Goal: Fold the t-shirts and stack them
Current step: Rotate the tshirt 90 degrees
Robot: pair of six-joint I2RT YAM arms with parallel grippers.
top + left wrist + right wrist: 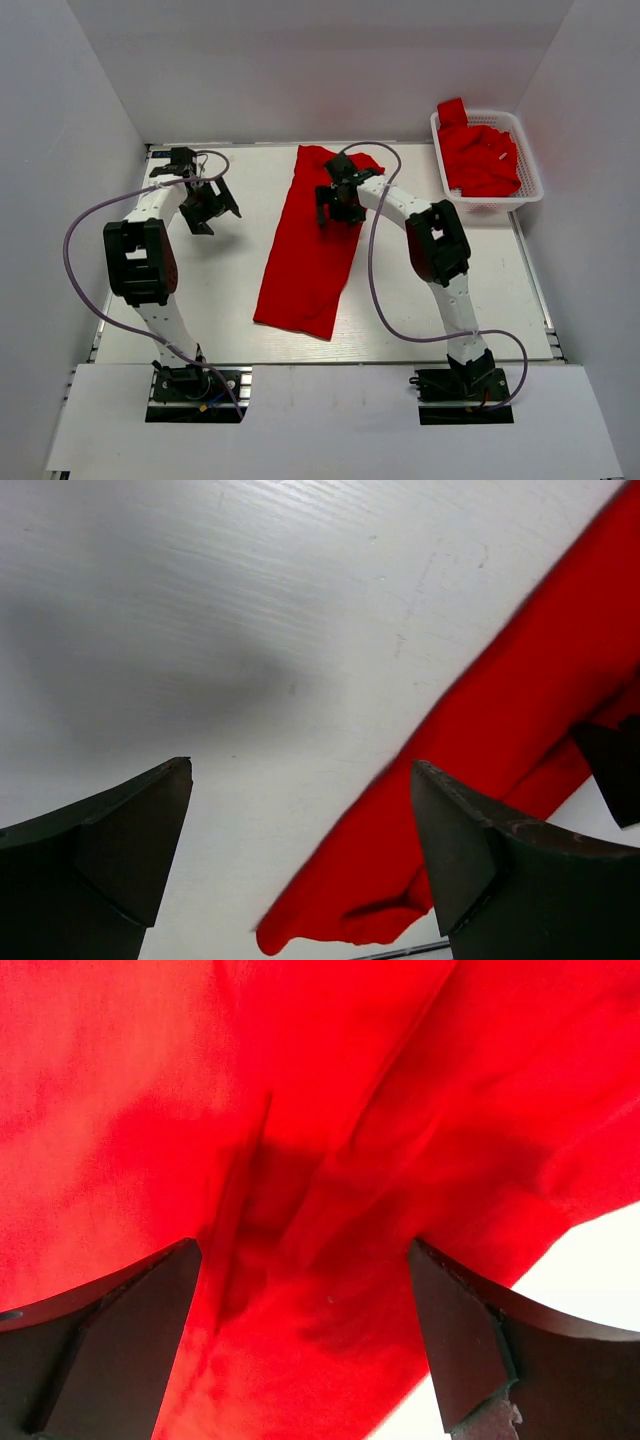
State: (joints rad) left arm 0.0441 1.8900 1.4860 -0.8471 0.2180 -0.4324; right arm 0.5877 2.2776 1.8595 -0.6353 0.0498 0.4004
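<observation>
Currently:
- Left gripper (pixel 212 214): jaws spread wide, nothing between them. It hangs over bare table (pixel 230 330) near the far-left corner, well apart from the cloth.
- Left wrist view: both fingers (pixel 110 850) frame white tabletop. The long edge of the flat shirt runs diagonally past the right finger, and its rounded end shows at the bottom.
- Right gripper (pixel 340 214): jaws also spread, not pinching anything. It sits over the far end of the flat t-shirt (pixel 305 260), close to the table's far edge.
- Right wrist view: red cloth fills the gap between the fingers (pixel 110 1350), with a dark crease running down the middle. A bit of white table shows at lower right. Can't tell if the tips touch the cloth.
- Flat t-shirt: lies mid-table as a long narrow strip, folded lengthwise. It slants from the far edge toward the near edge, near end shifted left and stopping short of the near edge.
- Other t-shirts (pixel 478 160): crumpled heap in the white lattice basket (pixel 530 192) at the far-right corner. One piece sticks up over the basket's far-left rim.
- Labels: a small white fleck (pixel 497 157) on the basket heap, too small to read. No legible writing on arms or basket.
</observation>
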